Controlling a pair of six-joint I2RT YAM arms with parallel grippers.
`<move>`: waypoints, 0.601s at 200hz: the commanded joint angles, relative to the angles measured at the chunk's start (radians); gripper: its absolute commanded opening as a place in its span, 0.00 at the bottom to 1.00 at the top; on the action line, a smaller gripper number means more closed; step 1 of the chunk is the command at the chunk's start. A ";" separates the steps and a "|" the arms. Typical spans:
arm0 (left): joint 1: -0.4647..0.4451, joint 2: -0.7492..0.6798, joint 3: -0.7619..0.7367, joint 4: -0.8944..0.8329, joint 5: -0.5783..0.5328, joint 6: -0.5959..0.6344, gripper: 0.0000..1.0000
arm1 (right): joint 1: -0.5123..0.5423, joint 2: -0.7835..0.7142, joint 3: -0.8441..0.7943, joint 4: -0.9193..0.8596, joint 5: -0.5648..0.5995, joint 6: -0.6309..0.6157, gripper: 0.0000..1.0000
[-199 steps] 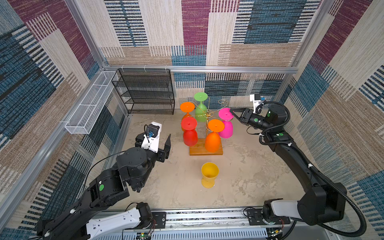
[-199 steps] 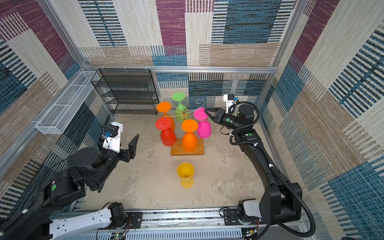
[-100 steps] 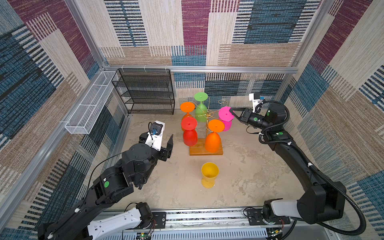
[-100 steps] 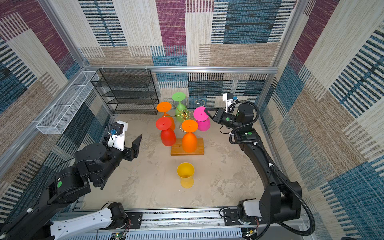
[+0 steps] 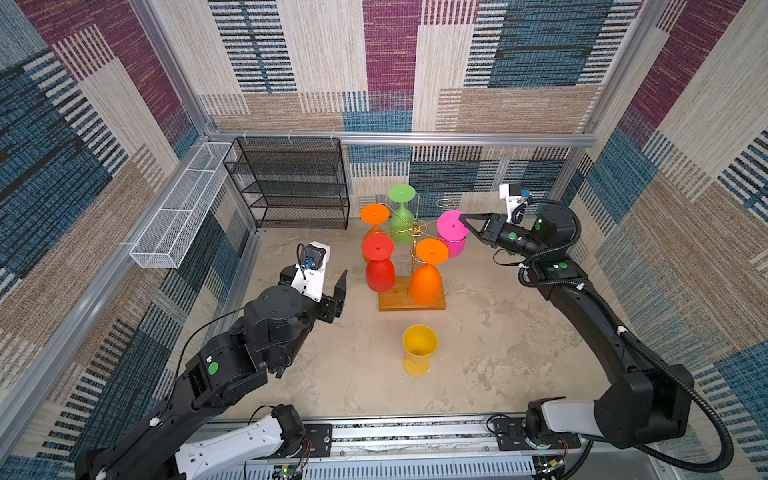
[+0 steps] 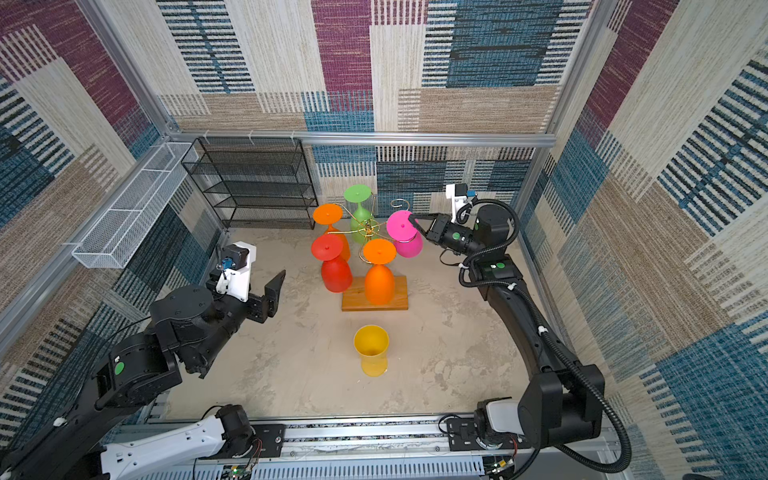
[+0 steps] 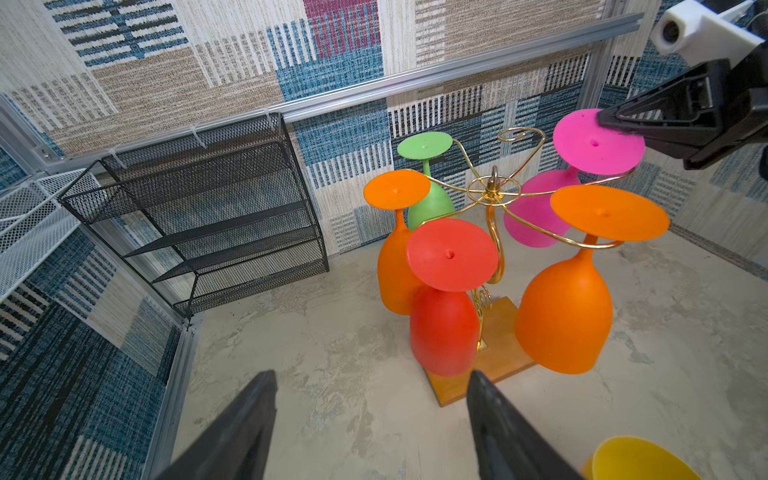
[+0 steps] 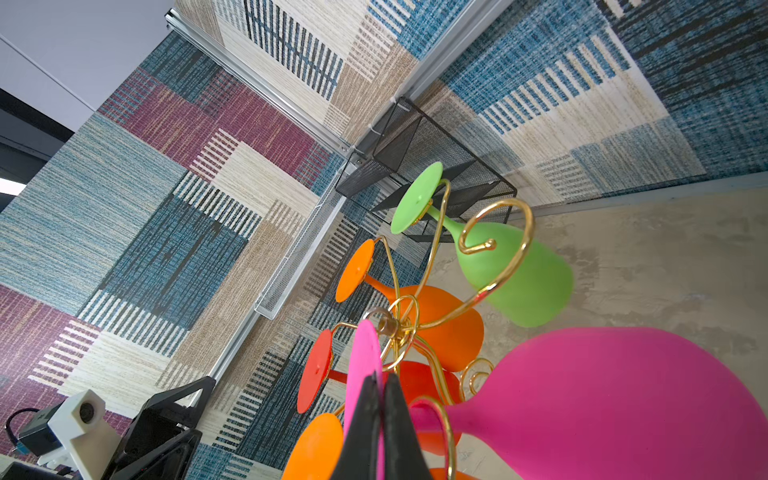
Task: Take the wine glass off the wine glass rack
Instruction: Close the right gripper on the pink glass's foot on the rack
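In a top view, the right pincer (image 5: 464, 218) is pressed together on the rim of the pink wine glass's (image 5: 451, 225) foot disc. The glass hangs upside down from the wine glass rack (image 5: 415, 229), its long axis tilted, with the bowl swung toward the back wall. The gold pole lies beyond the glass, further along the line the pincer points. In both top views the left pincer (image 6: 270, 286) is on the far side of the rack from the pink glass, well apart from it. The right arm is plainly the nearer one.

From the left wrist, the left pincer stands spread with nothing between its fingers (image 7: 478, 386). Ahead of it hang a red wine glass (image 7: 451, 255) and an orange wine glass (image 7: 609, 212). The pink glass is behind them with the right pincer's tips on its disc.

From the right wrist, the disc is seen edge-on, nipped between the black fingers (image 8: 368, 415). The stem passes through a gold wire loop just beside the tips. Freeing it probably means drawing the glass back toward the pincer's own wrist, away from the pole.
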 commanded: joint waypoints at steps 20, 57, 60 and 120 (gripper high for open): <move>0.006 -0.002 0.003 -0.020 0.020 -0.026 0.75 | -0.004 -0.030 0.011 0.006 0.000 0.004 0.00; 0.010 0.002 0.002 -0.022 0.032 -0.026 0.74 | -0.016 -0.065 0.001 -0.028 0.010 -0.015 0.00; 0.011 0.003 0.001 -0.022 0.033 -0.026 0.74 | -0.017 -0.067 -0.001 -0.030 0.009 -0.016 0.00; 0.017 0.012 0.002 -0.030 0.055 -0.032 0.74 | -0.023 -0.117 -0.035 -0.063 -0.005 -0.031 0.00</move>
